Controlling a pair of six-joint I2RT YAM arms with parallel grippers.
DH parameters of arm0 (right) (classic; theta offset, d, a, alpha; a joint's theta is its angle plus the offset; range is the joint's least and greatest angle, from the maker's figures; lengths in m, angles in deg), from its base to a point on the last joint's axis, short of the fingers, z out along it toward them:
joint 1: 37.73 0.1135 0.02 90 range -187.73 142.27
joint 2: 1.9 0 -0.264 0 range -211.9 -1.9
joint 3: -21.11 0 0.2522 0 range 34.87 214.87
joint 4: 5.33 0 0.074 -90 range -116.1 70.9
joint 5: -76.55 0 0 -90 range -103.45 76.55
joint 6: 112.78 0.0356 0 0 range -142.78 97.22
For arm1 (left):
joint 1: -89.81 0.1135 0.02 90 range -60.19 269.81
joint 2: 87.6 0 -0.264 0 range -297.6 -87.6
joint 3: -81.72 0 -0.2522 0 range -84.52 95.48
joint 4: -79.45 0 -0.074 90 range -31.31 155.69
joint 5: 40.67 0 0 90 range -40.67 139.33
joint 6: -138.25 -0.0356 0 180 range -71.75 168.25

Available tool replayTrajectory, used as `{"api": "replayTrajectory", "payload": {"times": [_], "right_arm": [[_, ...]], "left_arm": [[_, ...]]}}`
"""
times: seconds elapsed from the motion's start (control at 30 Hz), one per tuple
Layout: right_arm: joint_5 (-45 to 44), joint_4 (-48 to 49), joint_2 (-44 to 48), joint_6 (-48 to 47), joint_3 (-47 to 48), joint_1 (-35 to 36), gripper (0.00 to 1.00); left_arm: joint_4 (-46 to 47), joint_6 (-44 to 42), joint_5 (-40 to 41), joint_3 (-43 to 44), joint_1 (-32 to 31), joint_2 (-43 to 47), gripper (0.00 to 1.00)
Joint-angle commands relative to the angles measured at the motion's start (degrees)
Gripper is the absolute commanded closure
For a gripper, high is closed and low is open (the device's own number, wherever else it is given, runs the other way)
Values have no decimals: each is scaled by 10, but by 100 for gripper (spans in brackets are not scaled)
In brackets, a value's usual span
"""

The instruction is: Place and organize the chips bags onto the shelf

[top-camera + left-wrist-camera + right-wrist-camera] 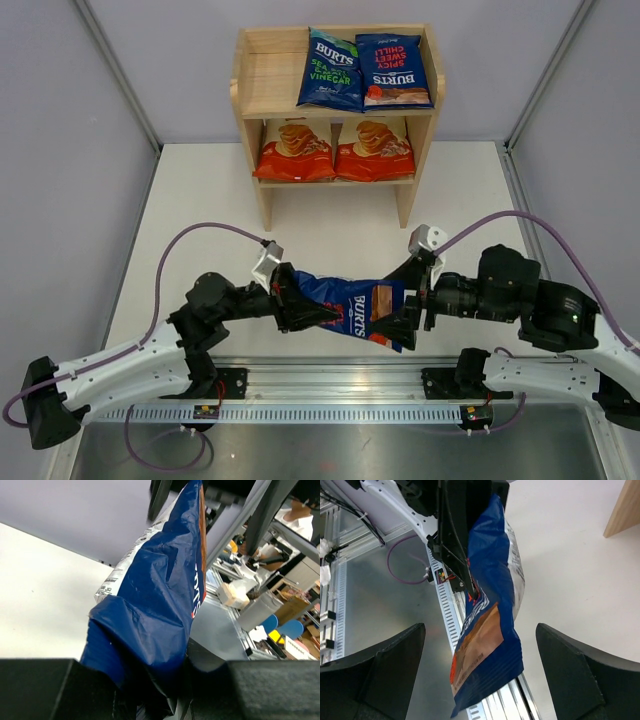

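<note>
A dark blue Burts chips bag (350, 305) hangs above the table's near edge. My left gripper (297, 306) is shut on its left end, and the crumpled blue foil (155, 595) runs up from between the jaws (165, 690). My right gripper (408, 312) stands open around the bag's other end (490, 630). Its fingers (390, 665) are spread wide on both sides and do not touch the bag. The wooden shelf (268, 80) stands at the back. Two Burts bags (330, 70) (393, 70) lie on its top tier and two cassava bags (295, 150) (375, 150) on the lower one.
The left part of the shelf's top tier (272, 60) is bare wood. White table surface (330, 215) stretches between the shelf and the arms. A metal rail (340, 375) runs along the near edge under the bag. Grey walls close in both sides.
</note>
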Motion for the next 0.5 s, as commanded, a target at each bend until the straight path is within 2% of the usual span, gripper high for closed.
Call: {"api": "replayTrajectory", "payload": {"times": [0.0, 0.07, 0.17, 0.23, 0.27, 0.33, 0.4, 0.43, 0.47], "right_arm": [[-39, 95, 11, 83, -47, 1, 1], [-56, 143, 27, 111, -76, 1, 1], [-36, 201, 36, 149, -105, 1, 1], [-21, 207, 26, 164, -104, 1, 5], [-21, 204, 23, 165, -98, 0, 10], [-40, 207, 24, 167, -100, 1, 31], [-74, 224, 33, 176, -115, 1, 40], [-81, 235, 45, 178, -121, 1, 50], [-84, 249, 51, 184, -132, 1, 53]], "left_arm": [[41, 20, 47, 29, -3, 12, 97], [52, 34, 57, 29, -3, 12, 98], [56, 48, 85, 32, -3, 9, 97], [59, 52, 95, 36, -3, 6, 97], [58, 54, 95, 38, -3, 7, 96], [61, 55, 92, 40, -2, 10, 94], [70, 55, 86, 37, -3, 17, 87], [73, 56, 86, 35, -3, 20, 85], [75, 56, 84, 33, -3, 23, 84]]}}
